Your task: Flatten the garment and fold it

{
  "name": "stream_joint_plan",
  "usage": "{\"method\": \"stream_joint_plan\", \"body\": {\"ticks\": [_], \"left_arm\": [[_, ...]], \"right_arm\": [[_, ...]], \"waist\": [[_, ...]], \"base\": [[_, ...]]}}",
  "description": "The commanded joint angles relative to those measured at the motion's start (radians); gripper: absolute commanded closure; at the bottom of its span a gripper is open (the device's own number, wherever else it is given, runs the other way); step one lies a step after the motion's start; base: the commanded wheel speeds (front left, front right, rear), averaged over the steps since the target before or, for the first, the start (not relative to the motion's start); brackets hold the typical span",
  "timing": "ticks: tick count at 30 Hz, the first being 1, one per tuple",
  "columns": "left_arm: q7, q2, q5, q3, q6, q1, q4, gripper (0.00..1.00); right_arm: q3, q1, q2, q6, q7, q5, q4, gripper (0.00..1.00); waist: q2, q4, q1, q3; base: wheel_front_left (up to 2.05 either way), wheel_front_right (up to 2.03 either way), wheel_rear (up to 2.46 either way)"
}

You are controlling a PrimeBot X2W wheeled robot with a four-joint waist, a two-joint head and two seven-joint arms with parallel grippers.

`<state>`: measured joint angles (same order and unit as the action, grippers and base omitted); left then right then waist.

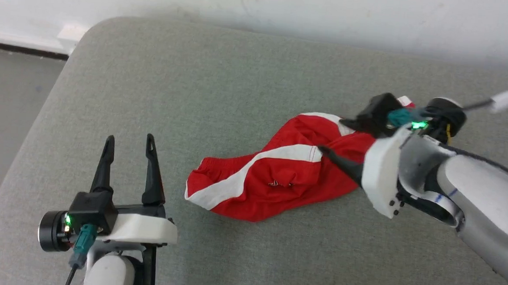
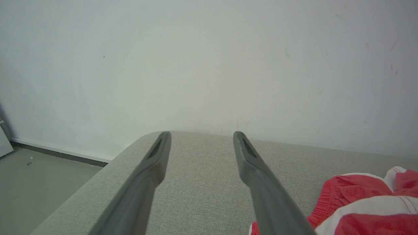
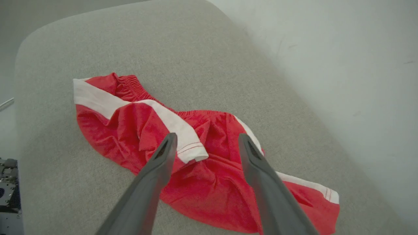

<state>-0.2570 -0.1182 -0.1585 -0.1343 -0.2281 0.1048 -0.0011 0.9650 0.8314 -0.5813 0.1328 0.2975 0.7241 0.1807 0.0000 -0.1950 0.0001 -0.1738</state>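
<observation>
No legible print on garment (image 1: 278,174)

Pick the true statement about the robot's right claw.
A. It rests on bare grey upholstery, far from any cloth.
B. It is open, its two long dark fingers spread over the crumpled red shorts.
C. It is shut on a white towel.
B: in the right wrist view the right claw, with two long dark fingers, stands open over the crumpled red thin-fabric shorts with white trim, no cloth pinched between the fingers.
</observation>
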Motion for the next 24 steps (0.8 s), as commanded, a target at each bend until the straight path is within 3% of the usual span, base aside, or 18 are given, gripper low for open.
{"method": "stream_joint_plan", "body": {"ticks": [1,6,14,15,16,17,24], "left_arm": [[-0.005,0.009,0.012,0.009,0.009,0.001,0.001,0.00],[-0.005,0.047,0.040,0.028,0.050,0.024,0.012,0.00],[-0.005,0.066,0.042,0.032,0.077,0.053,0.029,0.00],[-0.005,0.067,0.042,0.034,0.077,0.053,0.029,0.00],[-0.005,0.067,0.039,0.037,0.076,0.051,0.029,0.00],[-0.005,0.067,0.036,0.040,0.074,0.048,0.029,0.00],[-0.005,0.068,0.037,0.060,0.080,0.030,0.035,0.00]], "right_arm": [[0.028,0.025,0.002,-0.002,0.033,0.033,0.005,0.00],[0.203,0.152,0.010,-0.002,0.186,0.152,0.075,0.00],[0.299,0.154,0.033,-0.002,0.188,0.252,0.261,0.00],[0.304,0.151,0.030,-0.002,0.182,0.253,0.263,0.51],[0.307,0.153,0.027,-0.002,0.162,0.249,0.261,0.81],[0.309,0.160,0.025,-0.002,0.133,0.240,0.257,1.00],[0.314,0.241,-0.025,-0.002,-0.163,0.152,0.200,1.00]], "waist": [[0.0000,-0.034,-0.0001,-0.037],[0.0000,-0.077,-0.0001,-0.085],[0.0000,-0.126,-0.0001,-0.117],[0.0000,-0.126,-0.0001,-0.116],[0.0000,-0.122,-0.0001,-0.115],[0.0000,-0.115,-0.0001,-0.111],[0.0000,-0.054,-0.0001,-0.059]], "base": [[0.00,0.00,0.00],[0.00,0.00,0.00],[0.00,0.00,0.00],[0.00,0.00,0.00],[0.00,0.00,0.00],[0.00,0.00,0.00],[0.00,0.00,0.00]]}}
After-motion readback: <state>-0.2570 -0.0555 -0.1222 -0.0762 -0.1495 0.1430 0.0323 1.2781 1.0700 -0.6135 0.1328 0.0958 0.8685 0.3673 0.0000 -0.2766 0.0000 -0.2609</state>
